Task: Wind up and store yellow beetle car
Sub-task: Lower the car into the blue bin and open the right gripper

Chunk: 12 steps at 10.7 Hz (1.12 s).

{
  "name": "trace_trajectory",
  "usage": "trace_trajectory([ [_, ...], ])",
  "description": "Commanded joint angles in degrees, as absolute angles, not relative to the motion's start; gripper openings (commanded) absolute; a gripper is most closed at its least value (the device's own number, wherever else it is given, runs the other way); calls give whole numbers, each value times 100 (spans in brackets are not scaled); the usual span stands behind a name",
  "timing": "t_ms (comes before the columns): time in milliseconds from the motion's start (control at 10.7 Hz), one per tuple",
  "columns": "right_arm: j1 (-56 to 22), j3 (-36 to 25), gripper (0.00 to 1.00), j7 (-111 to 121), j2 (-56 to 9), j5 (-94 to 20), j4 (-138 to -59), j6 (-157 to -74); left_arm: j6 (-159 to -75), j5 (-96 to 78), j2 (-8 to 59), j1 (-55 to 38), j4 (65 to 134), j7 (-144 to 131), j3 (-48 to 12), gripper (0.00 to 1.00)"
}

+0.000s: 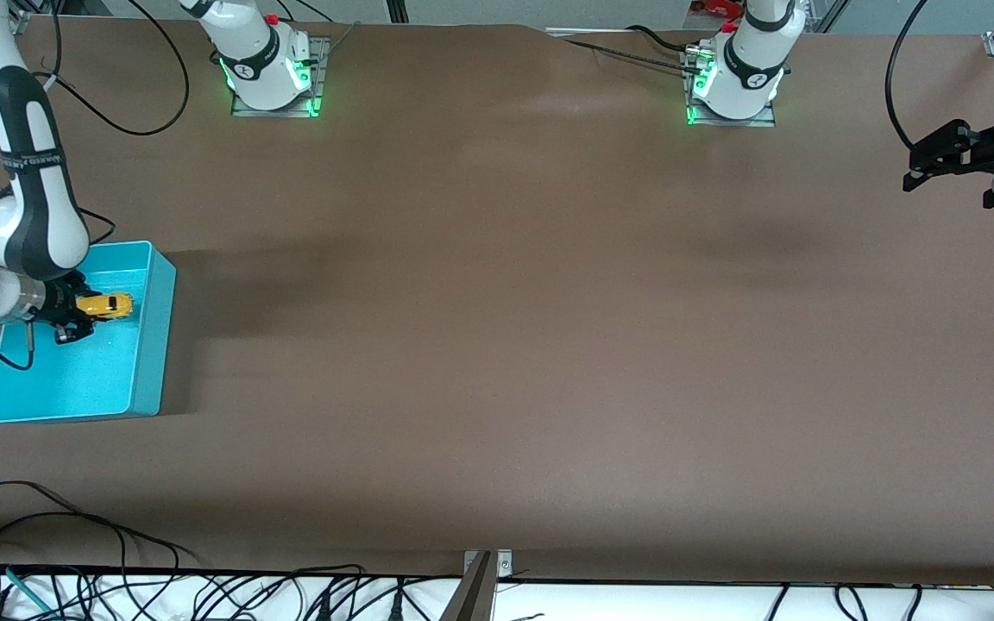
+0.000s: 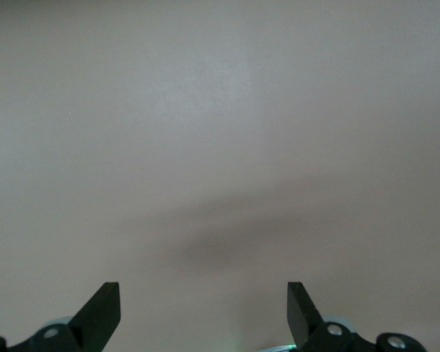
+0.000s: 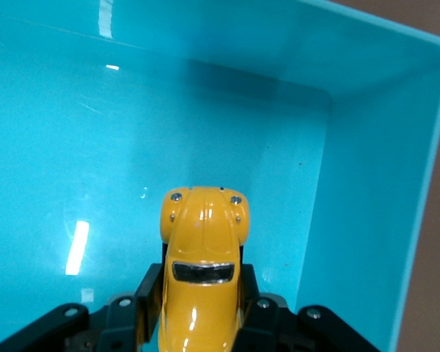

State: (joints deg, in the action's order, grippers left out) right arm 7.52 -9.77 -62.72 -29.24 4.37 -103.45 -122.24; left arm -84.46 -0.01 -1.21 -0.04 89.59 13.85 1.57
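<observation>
The yellow beetle car (image 1: 106, 306) is held in my right gripper (image 1: 83, 312) inside the turquoise bin (image 1: 147, 345) at the right arm's end of the table. In the right wrist view the car (image 3: 202, 271) sits between the black fingers (image 3: 148, 293), which are shut on its sides, its nose pointing toward the bin's far wall. I cannot tell whether its wheels touch the bin floor. My left gripper (image 1: 924, 168) is open and empty, up over the left arm's end of the table; in the left wrist view the gripper (image 2: 204, 315) has only brown table below it.
The brown table (image 1: 497, 345) is bare apart from the bin. The two arm bases (image 1: 271, 69) stand along the edge farthest from the front camera. Cables (image 1: 48, 535) lie past the nearest table edge.
</observation>
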Motion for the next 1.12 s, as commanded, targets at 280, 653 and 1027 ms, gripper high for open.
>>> trace_trajectory([
  [280, 879, -949, 55, -6223, -3173, 413, -10345, -12480, -8332, 79, -88, -53, 8824, 1336, 185, 100],
  [653, 818, -905, 100, -6179, -2972, 465, -10248, -12253, -8332, 79, -88, -53, 8824, 1336, 185, 100],
  [1027, 484, -888, 100, -5830, -2936, 457, -8908, -10394, -8332, 79, -97, -53, 8824, 1336, 185, 100],
])
